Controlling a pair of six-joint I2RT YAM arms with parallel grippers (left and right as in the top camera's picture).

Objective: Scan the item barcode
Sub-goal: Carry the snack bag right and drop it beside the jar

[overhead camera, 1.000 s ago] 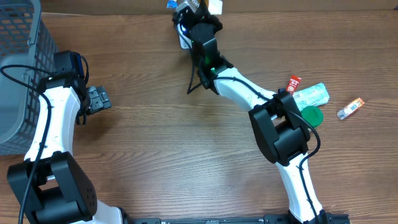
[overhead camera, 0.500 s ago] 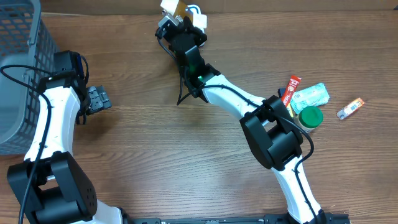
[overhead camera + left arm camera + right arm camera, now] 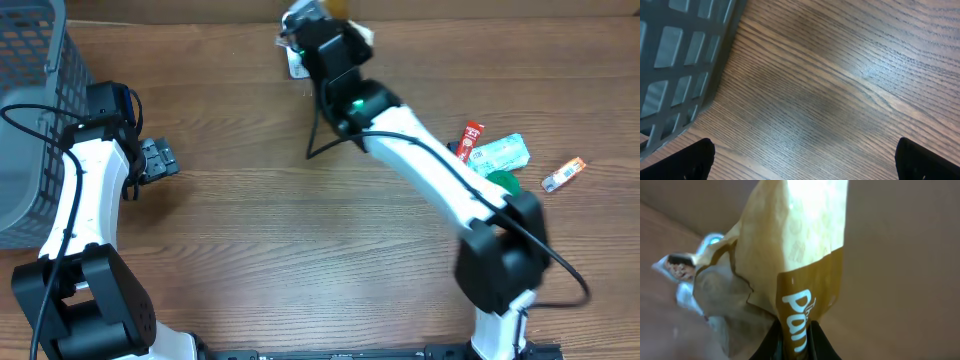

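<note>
My right gripper [image 3: 322, 22] is at the table's far edge, shut on a yellow and brown snack packet [image 3: 336, 7]. In the right wrist view the packet [image 3: 800, 245] stands up from the shut right gripper [image 3: 796, 340], white lettering on its brown band. No barcode shows on it. A blurred white device [image 3: 687, 277] lies behind it on the left; from overhead the white device [image 3: 296, 64] sits just below the gripper. My left gripper [image 3: 160, 160] is open beside the basket. The left gripper [image 3: 810, 162] holds nothing, over bare wood.
A grey mesh basket [image 3: 30, 100] fills the left edge and is close to the left wrist as the basket [image 3: 680, 60]. At the right lie a red sachet [image 3: 470, 138], a pale green packet [image 3: 500, 152], a green lid [image 3: 503, 184] and a small sachet [image 3: 563, 174].
The right arm swung, its elbow going out to the lower right; the gripper with the packet went left along the far edge, then back right. The left arm stayed still.
</note>
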